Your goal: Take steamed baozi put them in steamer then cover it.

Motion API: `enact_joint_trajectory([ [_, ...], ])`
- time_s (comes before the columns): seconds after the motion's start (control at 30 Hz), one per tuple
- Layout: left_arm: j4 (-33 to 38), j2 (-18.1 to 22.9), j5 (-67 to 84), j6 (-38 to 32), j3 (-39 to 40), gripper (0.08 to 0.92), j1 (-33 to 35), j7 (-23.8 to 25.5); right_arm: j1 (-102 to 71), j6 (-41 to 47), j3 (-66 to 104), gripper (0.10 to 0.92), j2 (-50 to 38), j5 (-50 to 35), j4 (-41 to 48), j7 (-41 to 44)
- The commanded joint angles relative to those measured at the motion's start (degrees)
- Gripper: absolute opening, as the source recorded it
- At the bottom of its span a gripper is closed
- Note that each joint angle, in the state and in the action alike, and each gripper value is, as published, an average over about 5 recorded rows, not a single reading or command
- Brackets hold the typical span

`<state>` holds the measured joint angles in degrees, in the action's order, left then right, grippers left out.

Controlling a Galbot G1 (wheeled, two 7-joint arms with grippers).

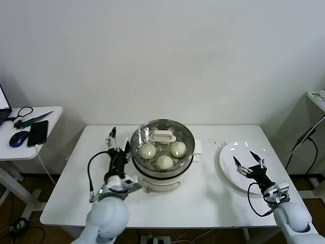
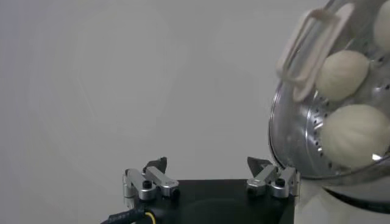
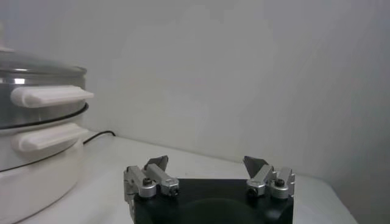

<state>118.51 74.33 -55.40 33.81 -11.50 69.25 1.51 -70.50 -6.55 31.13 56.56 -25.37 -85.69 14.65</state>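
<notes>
The steamer [image 1: 162,170], a steel basket on a cream-white pot base, stands mid-table. The glass cover [image 1: 152,130] lies on it, its white handle [image 1: 163,136] in the centre. Three baozi [image 1: 148,150] show through the glass; a fourth is partly hidden by the handle. My left gripper [image 1: 120,140] is open and empty just left of the steamer. In the left wrist view the gripper [image 2: 211,167] has the covered steamer [image 2: 292,134] and three baozi [image 2: 355,135] beside it. My right gripper [image 1: 249,158] is open and empty over the white plate. In the right wrist view it [image 3: 207,165] faces the wall, with the steamer [image 3: 36,158] at the left edge.
An empty flat white plate [image 1: 231,152] lies at the table's right end. A small side table [image 1: 51,114] at the far left holds a phone [image 1: 38,133] and a mouse [image 1: 19,138]. Another table edge [image 1: 317,96] shows at the far right.
</notes>
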Motion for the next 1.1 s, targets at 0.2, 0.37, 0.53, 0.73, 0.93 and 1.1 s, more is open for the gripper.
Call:
enact_joint_trajectory([
  [0.2,-7.7,5.1,54.6,-31.9,-26.6,0.823,15.4,-9.0,-2.1,-0.2,1.8,0.823,1.4,0.2,-2.1,0.1],
  [0.37,-10.3,5.6,61.1,-33.4,-27.7,0.823,16.7,-7.9,-3.2,-0.7,2.2,0.823,1.9,0.9,-2.8,0.8],
  [0.53,-11.2,5.8,62.0,-34.2,-26.8,0.823,16.8,-7.5,-3.5,-0.9,2.7,0.823,2.5,0.5,-2.9,0.5],
  [0.73,-10.6,5.6,61.6,-34.4,-25.5,0.823,16.8,-6.6,-3.9,-1.1,3.2,0.823,2.8,0.2,-2.8,0.4],
  [0.93,-10.5,5.5,60.5,-34.6,-25.6,0.823,16.5,-6.6,-4.8,-0.9,3.4,0.823,3.3,0.8,-2.9,0.3],
  [1.1,-10.0,5.5,60.4,-34.9,-25.6,0.823,16.9,-6.4,-4.8,-0.6,3.6,0.823,3.6,0.8,-3.1,0.3],
])
